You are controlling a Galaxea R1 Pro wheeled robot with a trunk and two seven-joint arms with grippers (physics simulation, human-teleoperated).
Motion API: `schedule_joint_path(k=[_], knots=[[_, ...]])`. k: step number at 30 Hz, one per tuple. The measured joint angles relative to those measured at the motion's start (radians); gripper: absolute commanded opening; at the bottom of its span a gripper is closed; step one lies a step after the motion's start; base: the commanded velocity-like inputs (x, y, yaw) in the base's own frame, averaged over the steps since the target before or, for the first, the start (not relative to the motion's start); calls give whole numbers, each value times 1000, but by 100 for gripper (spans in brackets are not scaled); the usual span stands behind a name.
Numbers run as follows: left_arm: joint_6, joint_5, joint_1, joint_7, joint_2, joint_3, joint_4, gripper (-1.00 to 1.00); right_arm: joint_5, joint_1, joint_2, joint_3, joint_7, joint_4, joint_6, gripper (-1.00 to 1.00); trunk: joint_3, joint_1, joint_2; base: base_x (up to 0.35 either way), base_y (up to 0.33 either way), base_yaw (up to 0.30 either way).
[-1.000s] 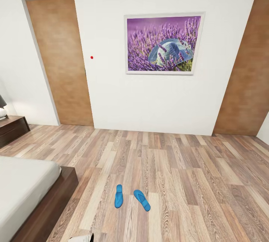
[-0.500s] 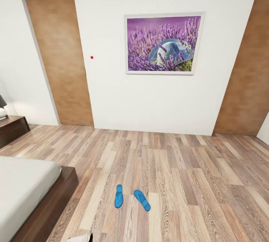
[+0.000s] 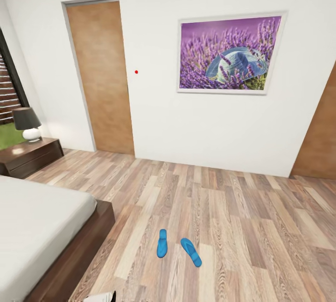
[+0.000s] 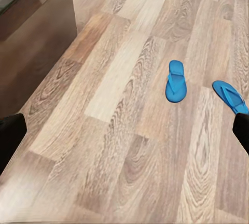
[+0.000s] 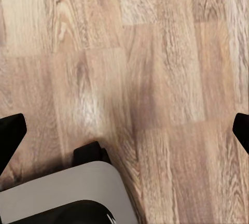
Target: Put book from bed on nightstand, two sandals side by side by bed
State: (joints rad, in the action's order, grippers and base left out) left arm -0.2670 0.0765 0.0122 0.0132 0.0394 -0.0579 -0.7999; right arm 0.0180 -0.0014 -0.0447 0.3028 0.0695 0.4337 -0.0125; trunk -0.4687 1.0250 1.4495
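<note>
Swinging leftward, the head camera now reveals more of the bed (image 3: 42,218) and the nightstand (image 3: 30,156), while both sandals (image 3: 162,243) lie apart on the floor (image 3: 242,227), both grippers' jaws wide, empty.

bed (image 3: 42,218) cut by the frame's left and bottom edges, right-hand door (image 3: 322,139) cropped, right sandal (image 4: 231,97) close by a claw finger in the left wrist view

Two blue sandals (image 3: 177,247) lie on wood-plank floor (image 3: 242,227), near each other, toes angled apart, near bed (image 3: 37,227) corner. Off-white mattress on dark frame. Nightstand (image 3: 29,157) beyond bed carries black-shaded lamp (image 3: 27,124). Lavender picture (image 3: 229,53) hangs on white wall between tan door (image 3: 102,78) and second door (image 3: 322,139).
</note>
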Motion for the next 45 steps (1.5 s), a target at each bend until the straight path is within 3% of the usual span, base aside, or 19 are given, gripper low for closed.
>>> schedule_joint_path(k=[31, 45], knots=[[0, -1, 0, 0, 0, 2, 1, 100, 0, 0, 2, 0, 0, 0, 0, 100, 0, 0, 0, 0, 0, 196], [0, -1, 0, -2, 0, 1, 1, 100, 0, 0, 2, 0, 0, 0, 0, 100, 0, 0, 0, 86, 0, 25]])
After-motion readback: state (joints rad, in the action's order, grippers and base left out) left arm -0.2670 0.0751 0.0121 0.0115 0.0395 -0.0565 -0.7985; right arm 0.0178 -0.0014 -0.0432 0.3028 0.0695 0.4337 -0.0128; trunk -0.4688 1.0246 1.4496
